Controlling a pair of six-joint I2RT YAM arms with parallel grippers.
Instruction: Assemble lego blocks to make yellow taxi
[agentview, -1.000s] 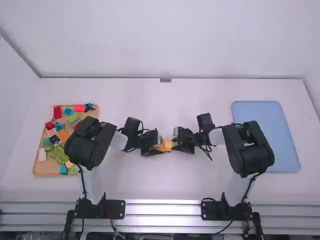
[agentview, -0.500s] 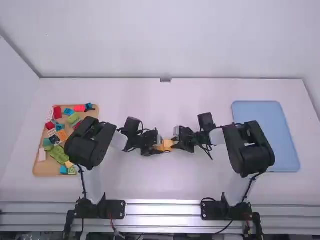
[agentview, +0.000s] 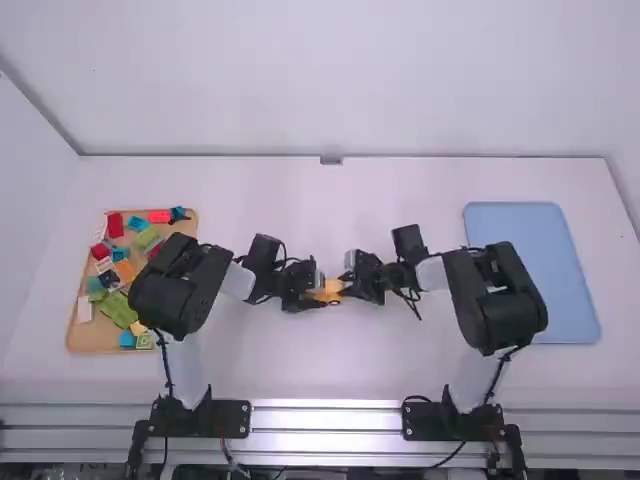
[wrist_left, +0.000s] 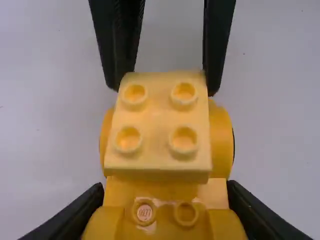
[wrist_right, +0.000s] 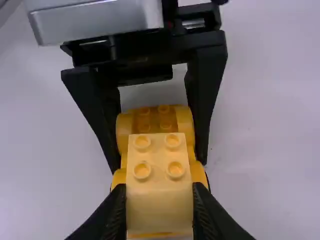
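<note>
My left gripper and my right gripper face each other mid-table at the orange-yellow car base. In the left wrist view, my left gripper is shut on the car base, its fingers on both sides. A pale yellow 2x2-stud brick lies over the base's other end. The right wrist view has my right gripper shut on that pale brick, studs up. Whether brick and base are fully pressed together, I cannot tell.
At the left, a wooden tray holds several coloured bricks, partly under the left arm. A blue tray lies at the right, its near-left part beneath the right arm.
My right gripper has shifted slightly, first away from the left gripper and then back toward it. The left arm has stayed in place with the car base.
</note>
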